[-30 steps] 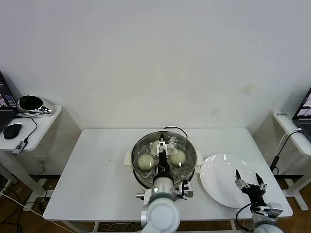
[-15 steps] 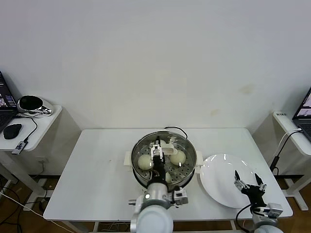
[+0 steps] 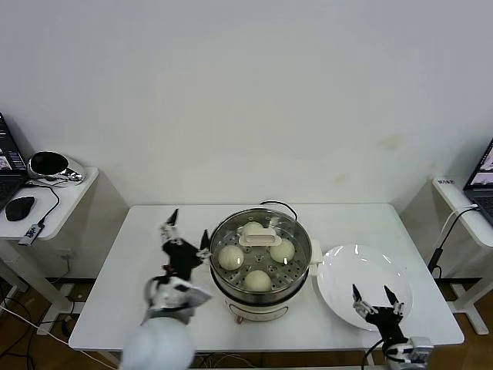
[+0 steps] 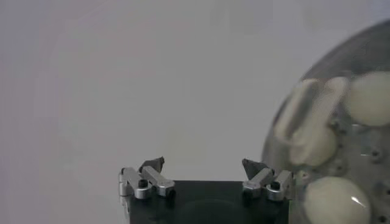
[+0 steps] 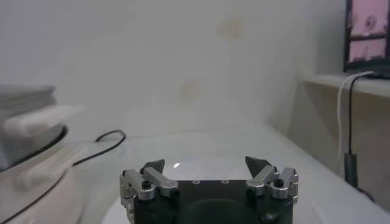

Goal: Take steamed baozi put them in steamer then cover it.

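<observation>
Baozi, four small cream-white dough buns, lie on the perforated tray of the round stainless-steel steamer at the table's middle. The clear glass cover, metal-rimmed with a flat cream-white handle, sits on that steamer, its handle running side to side. The left gripper hangs just beside the steamer's left wall, jaws wide and empty, nearer to the cover than the other. The right gripper, also wide and empty, hovers over the round white plate right of the steamer.
</observation>
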`<action>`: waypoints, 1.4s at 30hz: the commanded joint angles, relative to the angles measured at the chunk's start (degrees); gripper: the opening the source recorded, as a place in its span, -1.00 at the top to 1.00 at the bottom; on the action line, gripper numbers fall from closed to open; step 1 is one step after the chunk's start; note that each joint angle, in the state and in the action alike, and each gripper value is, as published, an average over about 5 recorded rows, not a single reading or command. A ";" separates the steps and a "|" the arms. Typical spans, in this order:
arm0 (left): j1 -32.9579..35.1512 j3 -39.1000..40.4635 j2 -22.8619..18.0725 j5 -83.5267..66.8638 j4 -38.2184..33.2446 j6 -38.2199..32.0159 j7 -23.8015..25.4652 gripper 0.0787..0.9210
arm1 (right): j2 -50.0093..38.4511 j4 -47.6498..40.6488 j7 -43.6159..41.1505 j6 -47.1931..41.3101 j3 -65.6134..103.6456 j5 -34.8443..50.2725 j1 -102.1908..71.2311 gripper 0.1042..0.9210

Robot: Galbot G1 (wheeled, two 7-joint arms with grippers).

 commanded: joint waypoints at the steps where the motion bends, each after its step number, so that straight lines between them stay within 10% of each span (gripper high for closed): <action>1: 20.62 -26.06 -1.52 -46.39 5.35 -26.46 -8.18 -0.77 | -0.05 3.43 -0.13 1.44 -2.82 -3.74 -5.02 -0.76; 42: 30.13 -21.96 -3.68 -45.55 7.40 -26.73 -7.28 -0.77 | -4.30 8.61 -2.29 -2.49 -1.40 -6.79 -6.75 -0.76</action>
